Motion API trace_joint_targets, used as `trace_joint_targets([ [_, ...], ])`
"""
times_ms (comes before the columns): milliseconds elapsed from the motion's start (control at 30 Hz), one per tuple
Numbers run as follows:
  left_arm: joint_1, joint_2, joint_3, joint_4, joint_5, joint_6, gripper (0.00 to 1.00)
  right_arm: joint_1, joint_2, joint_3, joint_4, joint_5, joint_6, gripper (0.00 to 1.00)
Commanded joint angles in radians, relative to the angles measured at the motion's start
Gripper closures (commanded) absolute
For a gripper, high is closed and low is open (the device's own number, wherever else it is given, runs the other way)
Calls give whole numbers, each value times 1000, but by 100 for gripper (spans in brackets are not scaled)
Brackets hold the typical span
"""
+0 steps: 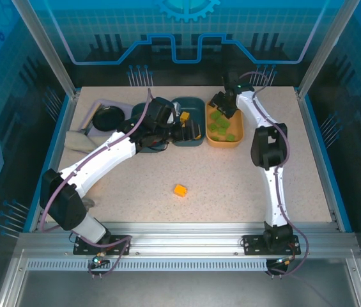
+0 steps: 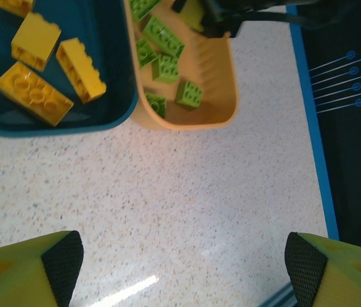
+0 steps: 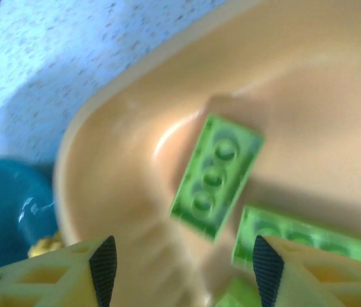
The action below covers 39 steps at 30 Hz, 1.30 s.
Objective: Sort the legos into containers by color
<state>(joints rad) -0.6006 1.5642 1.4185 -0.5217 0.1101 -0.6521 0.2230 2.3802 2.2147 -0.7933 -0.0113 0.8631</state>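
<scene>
1. Right jaws apart, empty, above green brick [image 3: 215, 176] inside orange tub [image 3: 295, 77]: placing step, seemingly.
2. Left jaws apart, empty, over counter [image 2: 167, 211] near teal tub [image 2: 119, 64].
3. Next: stray yellow brick [image 1: 180, 190], lying on counter, into teal tub.

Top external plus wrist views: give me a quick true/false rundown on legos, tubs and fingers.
1. The orange tub holds green legos. True.
2. One orange-yellow lego lies loose on the table. True.
3. The yellow legos sit in the orange tub. False: they lie in the dark teal tub beside it.
4. The left fingers are clamped on a brick. False: they stand apart with nothing between them.
5. The right fingers hang over the orange tub, apart. True.
</scene>
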Motion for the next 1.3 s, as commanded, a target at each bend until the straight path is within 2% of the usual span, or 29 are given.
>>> trace_joint_targets([
  [0,-10,-27,-15,-118,0,-56,15,55,-269,-171,120,28,-71,36],
  [167,-12,-23,-98,-211,47,-216,16,126,-559,-504,210,-22,-226,33],
  [367,-30,-7,-193,-321,124,-485,17,225,-899,-923,273,-178,-391,33],
  [467,-43,-13,-264,-287,150,-623,17,308,-1061,-1111,271,-227,-488,32],
  [667,-106,12,-341,-174,131,-862,15,421,-1334,-1362,230,-302,-589,32],
  [800,-147,35,-369,-93,96,-1005,14,446,-1406,-1414,144,-329,-590,31],
  [1033,-172,149,-325,-100,86,-1098,13,458,-1471,-1430,114,-324,-550,31],
  [1200,-178,199,-313,-102,33,-1109,20,461,-1487,-1435,121,-315,-520,31],
  [1267,-177,217,-314,-74,18,-1103,27,461,-1492,-1439,121,-313,-514,31],
])
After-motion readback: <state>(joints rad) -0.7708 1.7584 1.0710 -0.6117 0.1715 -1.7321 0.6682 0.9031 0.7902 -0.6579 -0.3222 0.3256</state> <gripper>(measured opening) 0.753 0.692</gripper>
